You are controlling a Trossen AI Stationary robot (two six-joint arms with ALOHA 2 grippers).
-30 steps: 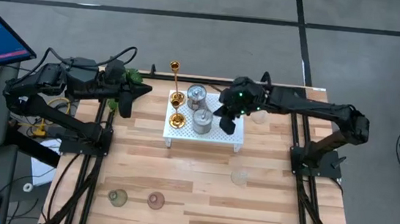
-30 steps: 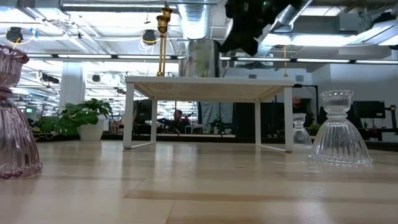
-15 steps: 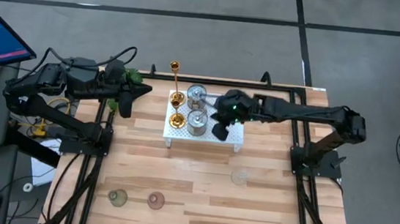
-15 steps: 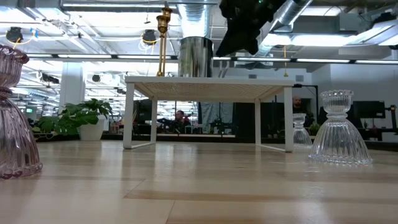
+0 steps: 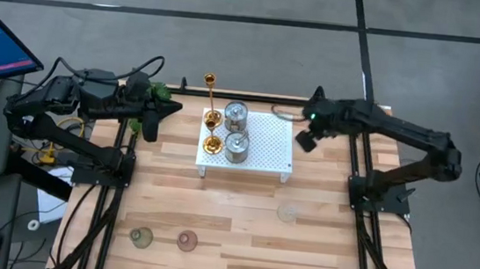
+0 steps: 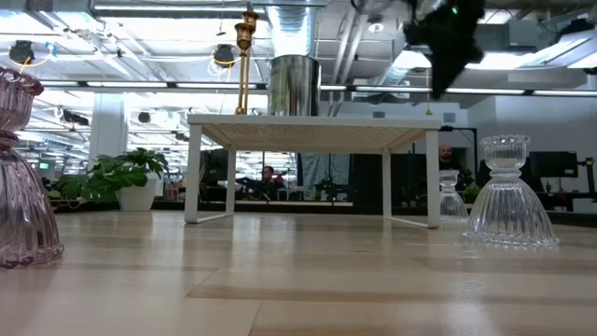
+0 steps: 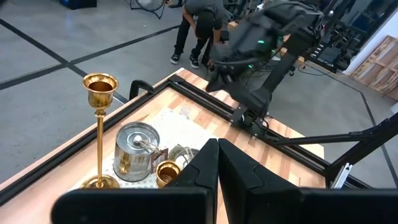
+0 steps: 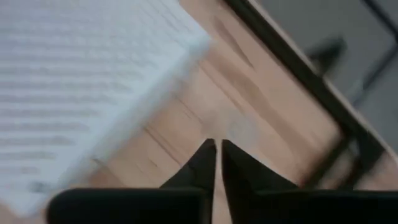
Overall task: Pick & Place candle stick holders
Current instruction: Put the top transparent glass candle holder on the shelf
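The right arm reached in from the table's right side, its gripper (image 5: 305,142) raised above the tabletop just off the stand's (image 5: 270,142) right edge; its fingers (image 8: 202,163) were pressed together with nothing between them. The left arm was folded back at the table's far left corner, its gripper (image 5: 150,128) pointing out across the table beside the plant (image 5: 157,100), fingers closed and empty. On the stand's left part stood four holders: a tall gold one (image 5: 211,92), a short gold one (image 5: 212,144), and two silver cups (image 5: 236,113) (image 5: 237,145), one behind the other; the stand's right half lay bare. A clear glass holder (image 5: 287,213) sat alone on the wood nearer the front, right of centre, with free boards all round it. A second clear one (image 6: 451,196) showed farther back in the low view. Near the front left edge a greenish holder (image 5: 141,237) and a pinkish holder (image 5: 186,240) stood side by side, apart. The table (image 5: 239,232) was open between the stand and these.
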